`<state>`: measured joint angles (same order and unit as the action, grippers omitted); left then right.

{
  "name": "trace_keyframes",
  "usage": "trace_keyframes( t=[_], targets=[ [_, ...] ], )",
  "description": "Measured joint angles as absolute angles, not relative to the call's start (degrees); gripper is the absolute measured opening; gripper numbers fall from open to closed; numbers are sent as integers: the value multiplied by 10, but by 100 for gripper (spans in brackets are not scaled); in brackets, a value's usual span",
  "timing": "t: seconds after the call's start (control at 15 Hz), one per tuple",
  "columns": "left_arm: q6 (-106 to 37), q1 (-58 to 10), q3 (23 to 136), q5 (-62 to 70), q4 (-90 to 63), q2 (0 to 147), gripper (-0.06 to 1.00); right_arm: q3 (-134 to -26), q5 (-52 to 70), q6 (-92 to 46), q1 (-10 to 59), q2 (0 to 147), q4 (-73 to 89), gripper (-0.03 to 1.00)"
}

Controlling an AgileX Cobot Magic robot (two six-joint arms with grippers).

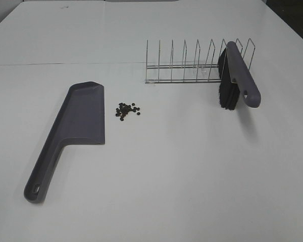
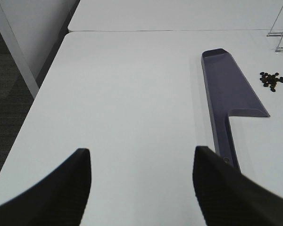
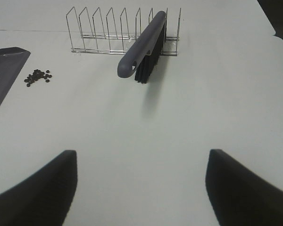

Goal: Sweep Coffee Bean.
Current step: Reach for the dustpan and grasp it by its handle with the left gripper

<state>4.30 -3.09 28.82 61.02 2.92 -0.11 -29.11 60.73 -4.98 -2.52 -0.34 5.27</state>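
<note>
Where beans lie: white table, just beside dustpan
Brush: leaning in wire rack
Left pincer: apart, empty
Right pincer: apart, empty
Room: dark carpet beside table

The high camera looks down on the table from the front, while both wrist cameras sit low and near, facing forward, sharing the beans.

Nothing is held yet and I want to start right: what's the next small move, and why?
Probably ease the open right gripper toward the brush: it leans in the rack, untouched, handle end sticking out. The beans lie loose beside the dustpan, and nothing can sweep them until it is held.
</note>
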Motion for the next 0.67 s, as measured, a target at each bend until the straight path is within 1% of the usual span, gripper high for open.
trace_keyframes(
  t=[0.67],
  targets=[
    [43,-31,288,610,29,-1,57,-291,607,-50,-25,-3,53,64]
  ],
)
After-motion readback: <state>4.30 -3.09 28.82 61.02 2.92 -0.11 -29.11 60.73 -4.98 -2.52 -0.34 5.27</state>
